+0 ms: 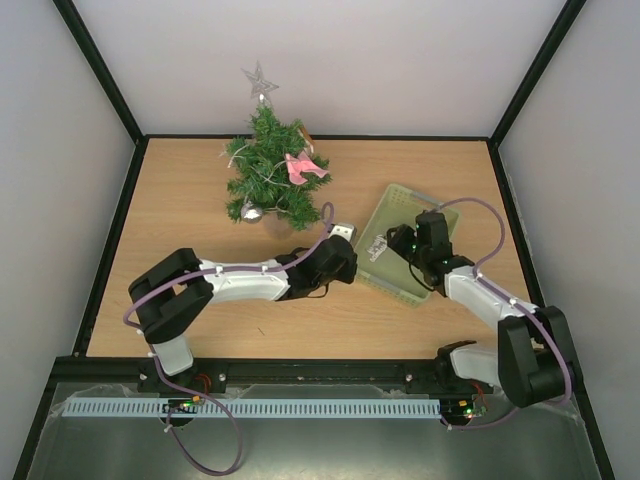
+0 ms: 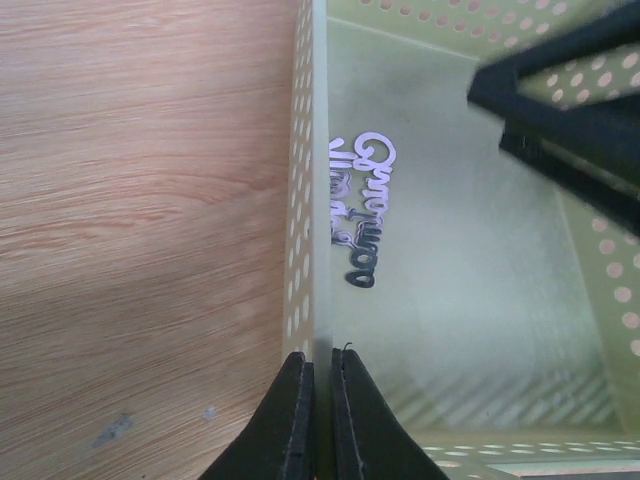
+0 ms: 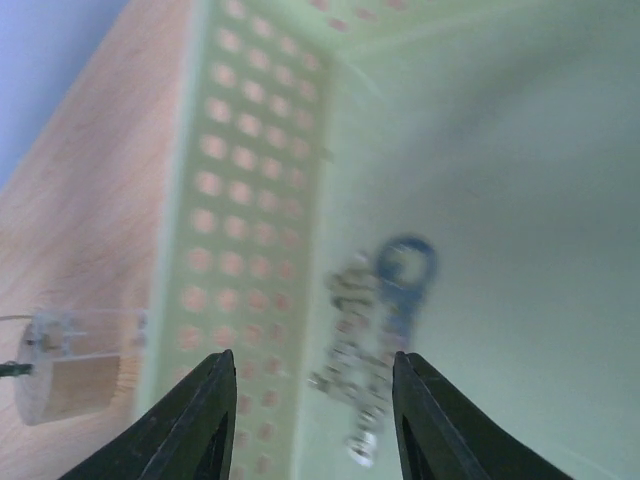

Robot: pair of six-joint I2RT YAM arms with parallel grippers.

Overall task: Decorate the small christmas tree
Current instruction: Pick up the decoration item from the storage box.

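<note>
The small christmas tree (image 1: 268, 170) stands at the back of the table with a silver star (image 1: 259, 80) on top and a pink ornament (image 1: 303, 168) on its right side. The pale green basket (image 1: 400, 190) lies to its right. My left gripper (image 1: 352, 262) is shut on the basket's left wall (image 2: 305, 200), which runs between its tips in the left wrist view (image 2: 322, 365). A silver glitter script ornament (image 2: 362, 215) lies inside. My right gripper (image 3: 312, 365) is open just above that ornament (image 3: 375, 340), which looks blurred here, beside the perforated wall (image 3: 250, 200).
The tree's clear pot shows in the right wrist view (image 3: 75, 365). The right arm's dark fingers (image 2: 570, 120) reach into the basket. Black frame posts and pale walls bound the table.
</note>
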